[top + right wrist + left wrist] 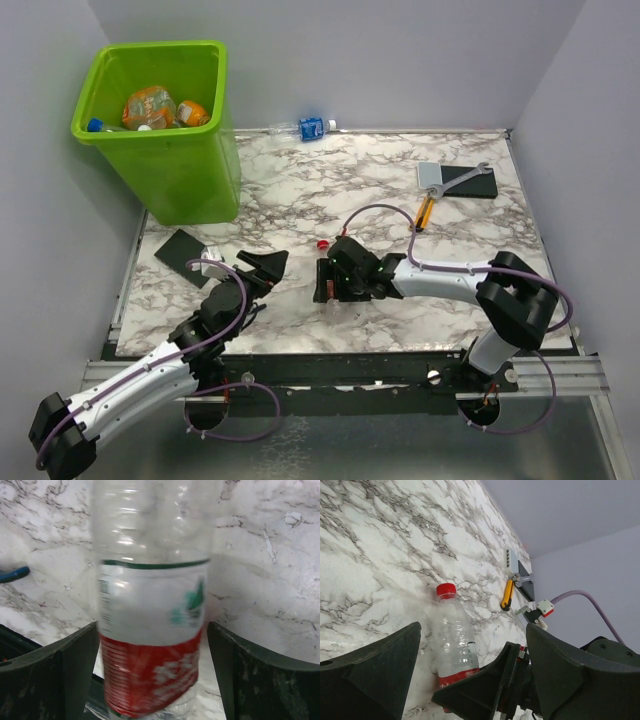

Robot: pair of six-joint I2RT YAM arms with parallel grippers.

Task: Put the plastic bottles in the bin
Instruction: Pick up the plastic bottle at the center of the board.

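- Grey walls close in a marble-patterned bench (pixel 300 190). On it the red-capped bottle (pixel 323 244) lies on its side, cap pointing away from the arm bases.
- Top view: the right gripper (pixel 335 285) reaches over this bottle from the right, probably so that its fingers can take the body from both sides. The left gripper (pixel 265 265) hangs just to the left of the bottle, released and carrying nothing.
- The bin (pixel 190 190) stands well apart from the bottle, up at the far left. It holds several bottles, including crumpled orange bottles (pixel 150 105) and one with a blue cap.
- A blue-labelled bottle (pixel 310 128) lies at the far edge, straight beyond the red-capped one and not yet binned.
- Black pads (pixel 180 248), a wrench (pixel 470 172) and a yellow-handled tool (pixel 425 212) lie further from the bottle and are not part of the job.
- Left wrist view: the bottle is flat on the marble, clear, with a red band near its base. The left fingers are spread wide and short of it.
- Right wrist view: the bottle fills the gap between the parted fingers. I judge it straddled, not yet clamped.
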